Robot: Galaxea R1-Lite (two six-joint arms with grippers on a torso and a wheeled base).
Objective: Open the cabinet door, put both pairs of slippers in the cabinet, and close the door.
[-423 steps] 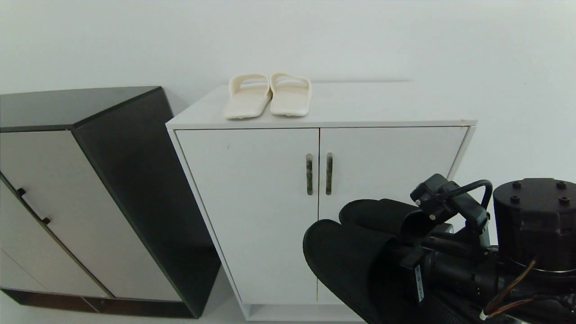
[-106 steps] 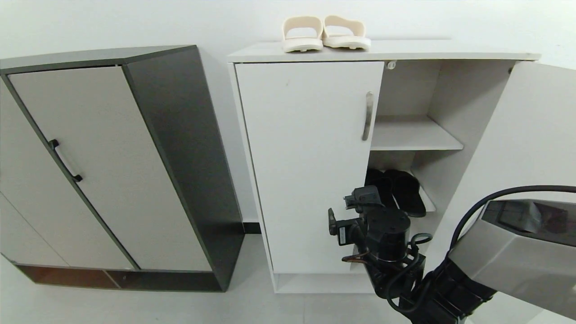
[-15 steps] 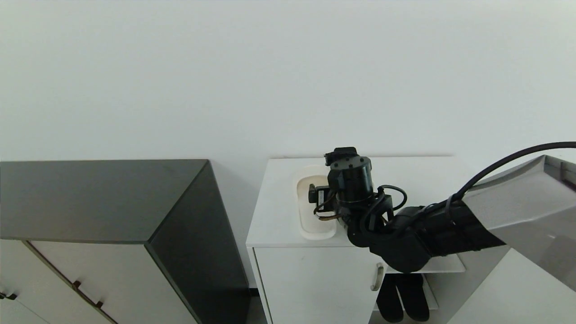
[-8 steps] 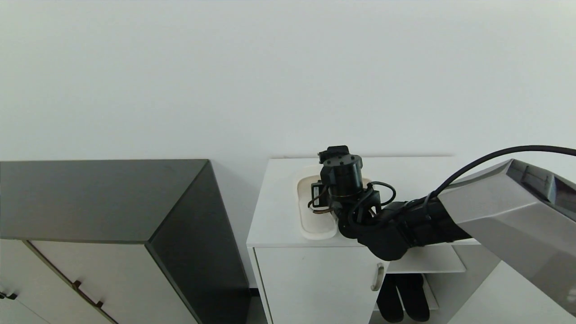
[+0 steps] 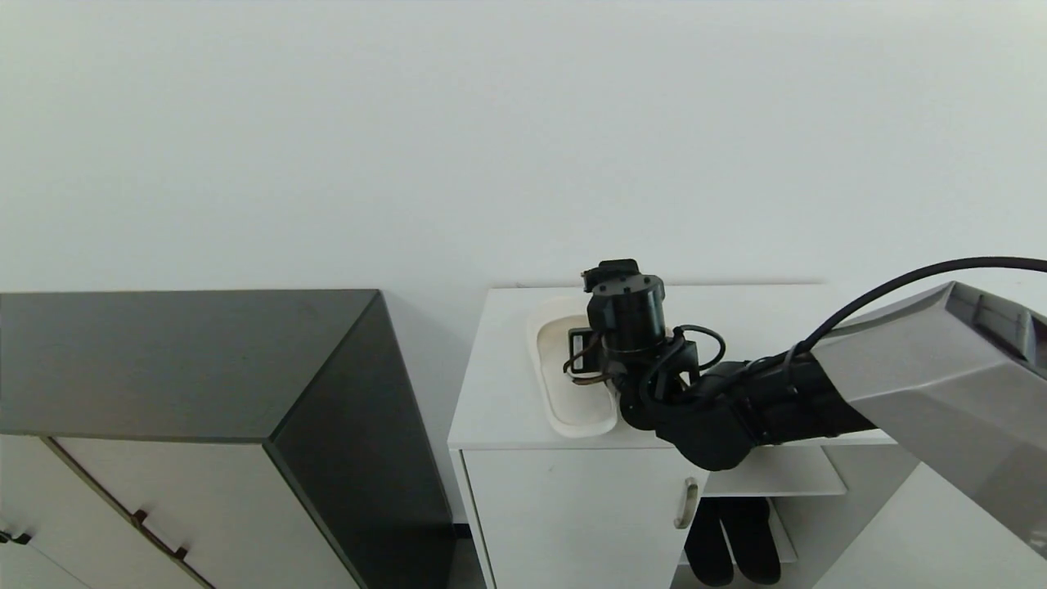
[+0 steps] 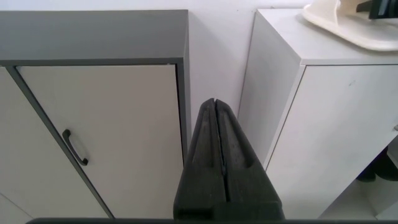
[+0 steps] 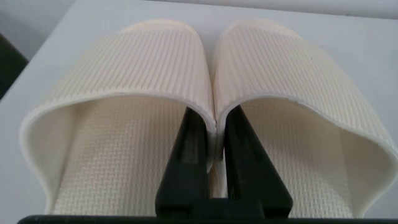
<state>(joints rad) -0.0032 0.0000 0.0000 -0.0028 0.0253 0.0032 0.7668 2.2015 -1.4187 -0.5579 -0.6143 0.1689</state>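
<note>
While the right arm is being held out across the lower right of the head frame, the right gripper is being kept closed on the cream slippers. One finger is being held under each strap, and the two inner strap walls, touching each other, are being pinched between the fingers. The left gripper is being held facing the gap between the two cabinets, with its jaws pressed together and nothing between them.

At the bottom of the head frame, right of centre, the black slippers are being kept side by side on a lower shelf inside the white cabinet. The right door is being left swung open at the lower right corner, while the left door is being kept closed, its handle just beside the opening. Above the black pair, a bare shelf is being partly covered by the arm.

Farther back, near the centre of the frame, the cream pair is being held on the left half of the cabinet top, toes toward the wall. Whether the soles are touching the top cannot be told. A dark cabinet is being kept just beside the white one, at the lower left.
</note>
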